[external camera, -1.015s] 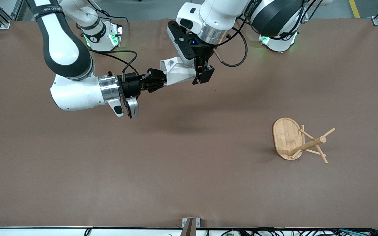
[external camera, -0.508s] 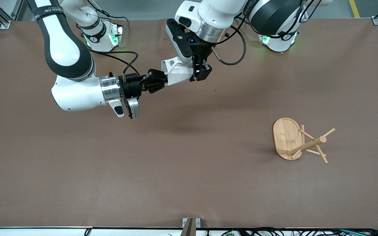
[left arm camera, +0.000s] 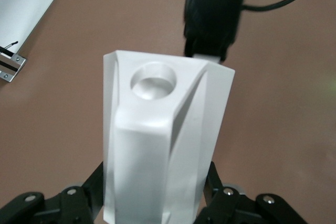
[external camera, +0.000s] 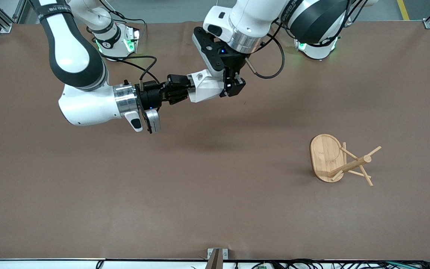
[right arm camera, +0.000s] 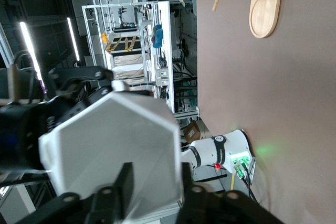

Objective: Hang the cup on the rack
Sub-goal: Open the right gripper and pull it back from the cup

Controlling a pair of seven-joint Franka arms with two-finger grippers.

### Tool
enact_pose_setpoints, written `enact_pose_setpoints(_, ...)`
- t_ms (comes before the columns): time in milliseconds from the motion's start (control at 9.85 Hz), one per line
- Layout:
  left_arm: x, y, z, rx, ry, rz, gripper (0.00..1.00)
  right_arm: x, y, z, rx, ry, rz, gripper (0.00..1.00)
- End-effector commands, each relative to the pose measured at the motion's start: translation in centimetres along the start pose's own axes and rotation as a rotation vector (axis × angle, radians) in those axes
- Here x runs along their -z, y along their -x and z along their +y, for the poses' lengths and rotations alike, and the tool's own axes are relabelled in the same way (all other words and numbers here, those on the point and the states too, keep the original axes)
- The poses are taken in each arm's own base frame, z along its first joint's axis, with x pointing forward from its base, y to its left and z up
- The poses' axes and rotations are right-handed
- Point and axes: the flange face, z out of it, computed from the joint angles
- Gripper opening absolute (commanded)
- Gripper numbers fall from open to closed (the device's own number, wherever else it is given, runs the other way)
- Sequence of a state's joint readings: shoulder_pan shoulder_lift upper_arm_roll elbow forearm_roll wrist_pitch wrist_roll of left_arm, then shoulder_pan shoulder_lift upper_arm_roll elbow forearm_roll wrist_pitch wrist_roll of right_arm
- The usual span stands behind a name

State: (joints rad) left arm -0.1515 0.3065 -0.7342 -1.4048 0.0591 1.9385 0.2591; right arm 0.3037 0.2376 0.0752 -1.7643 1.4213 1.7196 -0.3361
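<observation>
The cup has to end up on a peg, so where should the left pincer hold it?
On the flat side walls of the cup, at the end away from the right pincer, coming from above as the left pincer does. That leaves the handle and its round hole uncovered for a rack peg.

cup [external camera: 206, 86] midair, rack [external camera: 340, 161] tabletop (well apart)

White faceted cup [external camera: 205, 86] is held on its side in the air; bamboo rack [external camera: 336, 160] is seen standing upright well away from the left arm's end.
</observation>
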Motion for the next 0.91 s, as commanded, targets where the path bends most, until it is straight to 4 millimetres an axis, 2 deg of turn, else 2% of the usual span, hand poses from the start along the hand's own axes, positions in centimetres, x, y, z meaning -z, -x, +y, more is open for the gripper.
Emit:
enact_pose_setpoints(0, -1.3, 1.3, -2.6, 0.067, -0.014, -0.065, 0.20, 6.9, 0.8, -1.3, 0.025, 0.082, 0.084, 1.00)
enact_pose_setpoints(305, -0.9, 3.2, -4.6, 0.327, -0.051, -0.139, 0.20, 17.5, 1.1, 2.5, 0.004, 0.367, 0.186, 1.00)
enact_pose_setpoints(508, -0.6, 5.1, -7.0, 0.562, -0.102, -0.189, 0.20, 22.8, 2.2, 4.5, -0.021, 0.545, 0.204, 1.00)
enact_pose_setpoints(609, -0.3, 6.2, -9.0, 0.617, -0.108, -0.195, 0.20, 25.0, 2.7, 4.8, -0.020, 0.663, 0.196, 1.00)
enact_pose_setpoints(711, -0.3, 7.3, -11.1, 0.651, -0.111, -0.202, 0.20, 27.5, 3.2, 3.9, 0.001, 0.792, 0.206, 1.00)
enact_pose_setpoints(812, -1.4, 9.2, -13.0, 0.693, -0.114, -0.238, 0.20, 29.8, 3.9, 3.7, -0.001, 0.872, 0.217, 1.00)
